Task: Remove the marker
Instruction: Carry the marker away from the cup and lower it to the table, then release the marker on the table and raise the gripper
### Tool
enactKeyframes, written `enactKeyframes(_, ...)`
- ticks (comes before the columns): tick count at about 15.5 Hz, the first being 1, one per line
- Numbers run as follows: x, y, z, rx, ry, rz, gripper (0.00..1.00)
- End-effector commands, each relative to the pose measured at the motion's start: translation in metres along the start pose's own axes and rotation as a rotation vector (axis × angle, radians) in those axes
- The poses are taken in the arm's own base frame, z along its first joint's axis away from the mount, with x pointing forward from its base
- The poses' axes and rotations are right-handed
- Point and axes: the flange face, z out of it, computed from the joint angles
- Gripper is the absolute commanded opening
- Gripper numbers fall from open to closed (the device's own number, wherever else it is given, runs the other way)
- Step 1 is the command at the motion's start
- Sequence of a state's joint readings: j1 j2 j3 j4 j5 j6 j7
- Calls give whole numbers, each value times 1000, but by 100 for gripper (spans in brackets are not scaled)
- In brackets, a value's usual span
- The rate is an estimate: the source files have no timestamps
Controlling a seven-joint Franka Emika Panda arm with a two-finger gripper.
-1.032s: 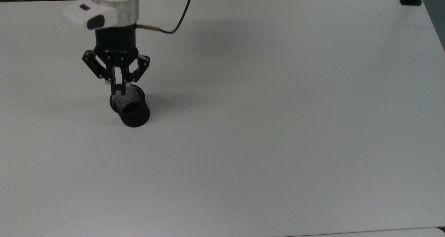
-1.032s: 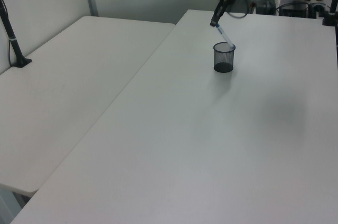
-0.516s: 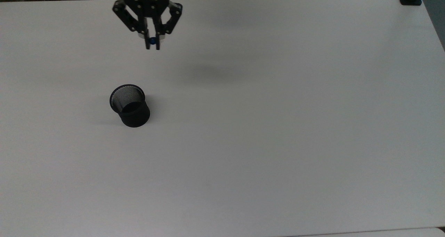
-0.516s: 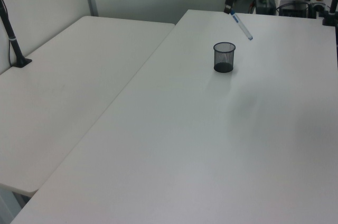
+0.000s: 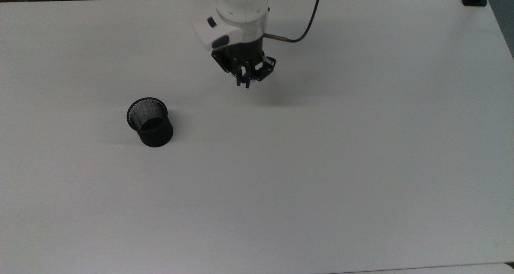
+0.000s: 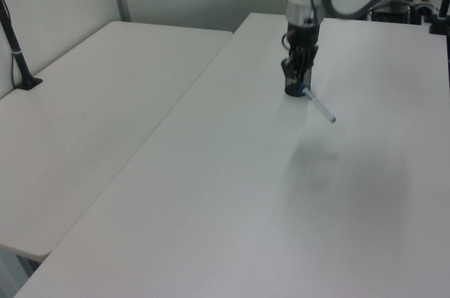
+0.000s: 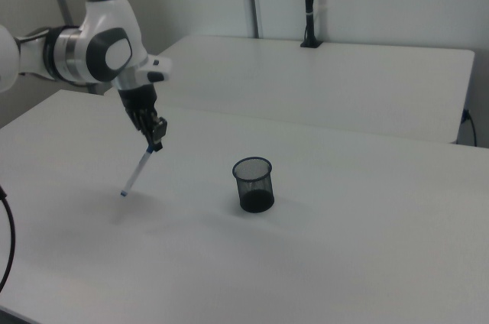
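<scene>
- The cup [image 5: 150, 122] stands alone on the table [image 5: 321, 165], nothing in it; the marker's out, so the main job looks done.
- The gripper [image 5: 244, 82] is well apart from the cup, towards the top view's right, jaws pinching the marker [image 7: 138, 173] by its top end.
- What's left, I'd say: lower it, let go.
- The top view looks straight down the pen and gives just a blue dot between the fingers.
- The right view lays the marker out full length, slanting down, tip seemingly just off the table.
- In the left view the gripper [image 6: 302, 87] overlaps the cup, while the marker [image 6: 320, 106] slants toward the left view's right.
</scene>
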State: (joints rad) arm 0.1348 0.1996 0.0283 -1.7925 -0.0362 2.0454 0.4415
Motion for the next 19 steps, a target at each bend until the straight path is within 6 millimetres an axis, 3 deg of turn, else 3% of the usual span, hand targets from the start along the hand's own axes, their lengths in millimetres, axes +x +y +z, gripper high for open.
enactKeyframes(1,-9,-29,45,-41,-84,-27,0)
enactKeyframes(6,-13,-55,99,-134,-103,-33,6)
enactKeyframes(7,-15,-58,105,-157,-100,-29,12)
enactKeyframes(8,-15,-59,106,-162,-96,-23,33)
enactKeyframes(10,-15,-59,102,-160,-94,-19,58)
enactKeyframes(12,-15,-57,87,-153,-79,-20,67)
enactKeyframes(14,-12,-53,65,-138,-50,-11,82)
enactKeyframes(15,-10,-52,45,-116,-26,2,100)
enactKeyframes(19,-12,-21,-31,-107,9,20,100)
